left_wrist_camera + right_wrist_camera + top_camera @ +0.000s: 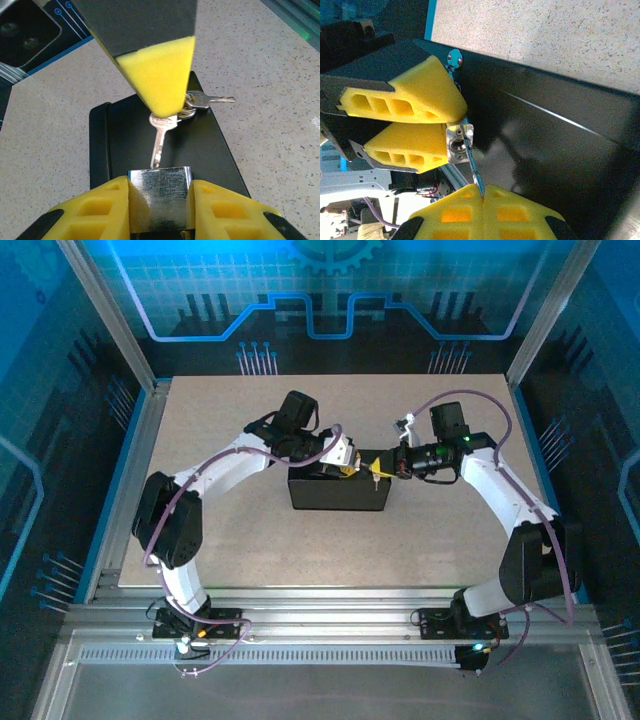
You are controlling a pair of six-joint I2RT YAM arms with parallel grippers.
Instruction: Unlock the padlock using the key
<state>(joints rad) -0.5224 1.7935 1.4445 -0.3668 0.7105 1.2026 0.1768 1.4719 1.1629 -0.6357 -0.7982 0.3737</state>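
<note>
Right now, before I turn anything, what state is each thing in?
padlock: clamped in the left end effector, shackle hidden, locked or not unclear
key: pinched in the right end effector, tip at the padlock's keyhole, blade mostly outside
spare key: loose on the ring, pointing sideways
black box: flat on the table beneath both

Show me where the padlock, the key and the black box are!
padlock point(160, 197), left wrist view, on its shiny metal face.
key point(159, 147), left wrist view, on its thin blade.
black box point(120, 145), left wrist view, on a bare part of its top.
</note>
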